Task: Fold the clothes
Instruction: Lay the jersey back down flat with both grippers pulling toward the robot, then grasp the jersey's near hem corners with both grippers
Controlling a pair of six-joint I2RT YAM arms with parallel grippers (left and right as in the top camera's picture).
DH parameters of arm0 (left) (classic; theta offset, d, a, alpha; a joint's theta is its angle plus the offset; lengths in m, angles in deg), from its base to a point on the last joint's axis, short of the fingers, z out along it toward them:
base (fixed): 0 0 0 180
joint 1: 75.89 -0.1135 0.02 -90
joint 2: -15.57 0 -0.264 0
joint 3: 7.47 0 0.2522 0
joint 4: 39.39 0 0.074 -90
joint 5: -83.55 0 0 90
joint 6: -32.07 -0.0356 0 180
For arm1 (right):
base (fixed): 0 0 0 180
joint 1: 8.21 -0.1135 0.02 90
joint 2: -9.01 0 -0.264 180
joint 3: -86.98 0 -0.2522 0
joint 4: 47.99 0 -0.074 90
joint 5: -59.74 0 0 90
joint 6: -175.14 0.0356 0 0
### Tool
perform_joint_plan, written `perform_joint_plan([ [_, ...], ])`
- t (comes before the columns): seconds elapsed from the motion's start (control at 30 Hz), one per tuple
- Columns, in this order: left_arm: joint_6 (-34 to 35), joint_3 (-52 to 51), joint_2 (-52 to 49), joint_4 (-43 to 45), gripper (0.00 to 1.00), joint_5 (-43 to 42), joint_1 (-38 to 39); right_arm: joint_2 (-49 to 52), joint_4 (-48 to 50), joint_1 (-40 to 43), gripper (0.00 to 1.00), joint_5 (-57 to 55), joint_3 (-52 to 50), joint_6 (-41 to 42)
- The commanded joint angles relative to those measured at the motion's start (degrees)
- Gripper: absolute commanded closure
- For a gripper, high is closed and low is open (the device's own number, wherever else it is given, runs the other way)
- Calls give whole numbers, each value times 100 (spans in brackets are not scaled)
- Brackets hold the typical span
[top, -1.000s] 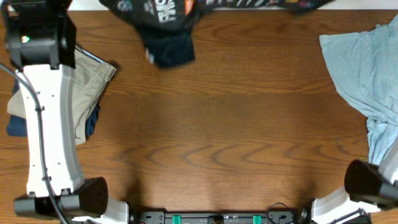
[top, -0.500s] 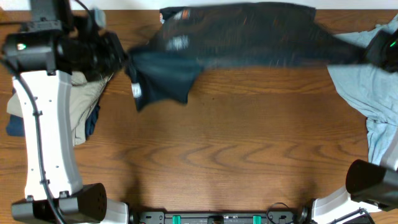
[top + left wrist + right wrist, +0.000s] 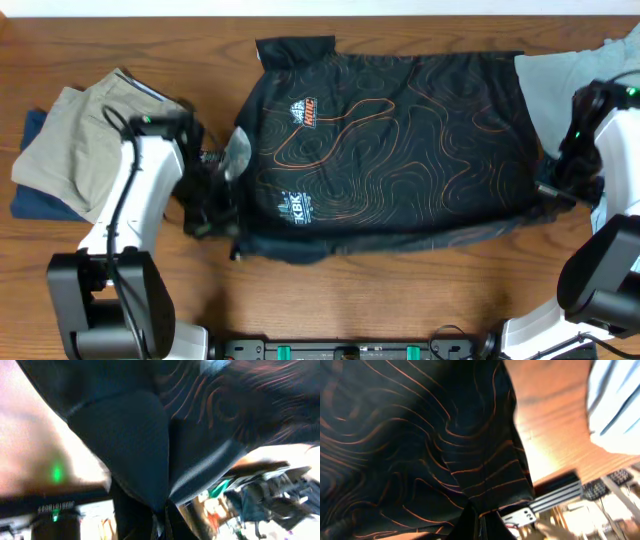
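Change since half a second back: the jersey (image 3: 390, 140) was then a blurred band strung in the air along the far edge of the counter (image 3: 380, 290). It is now being spread, print side up, over the far half. It reaches from left of centre almost to the right edge. Both arms have come in from the far corners toward the middle of the side edges.

- Jersey: mostly flat, orange chest logo (image 3: 305, 112) readable, one sleeve (image 3: 295, 50) pointing at the far edge. The near edge is held up in the air between the two claws.
- Left claw (image 3: 215, 212): at the jersey's near-left corner. Its wrist view is blurred, but the cloth draws to a point at the claw (image 3: 162, 520), so I judge it narrow and pinching fabric.
- Right claw (image 3: 548, 190): at the near-right corner, the cloth likewise gathered into it (image 3: 477, 519). It is closed on the hem.

Reading: the lay-out step is still under way and no fold is made yet. The raised near edge has to come down first.

Surroundings: khaki trousers (image 3: 85, 140) sit folded at the left edge on a dark blue cloth (image 3: 28, 200), just beside the left arm. A light-blue shirt (image 3: 565, 75) sits at the far-right corner, touching the jersey's edge. The near half is bare wood grain. The room beyond is too blurred to read.
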Motion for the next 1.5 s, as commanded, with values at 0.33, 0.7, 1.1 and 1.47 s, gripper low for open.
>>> perform_joint_plan([
  [0.33,-7,-767,1237,236,94,426,-9,-505,306,63,99,-387,-831,422],
  [0.7,1307,-769,1578,2938,94,439,-9,-638,2048,48,99,76,-833,391],
  [1.1,1565,-769,439,4784,94,442,-7,-629,3648,-210,99,380,-1132,376],
  [1.47,1495,-769,208,4282,27,426,44,-610,4264,-343,43,275,-1613,267],
])
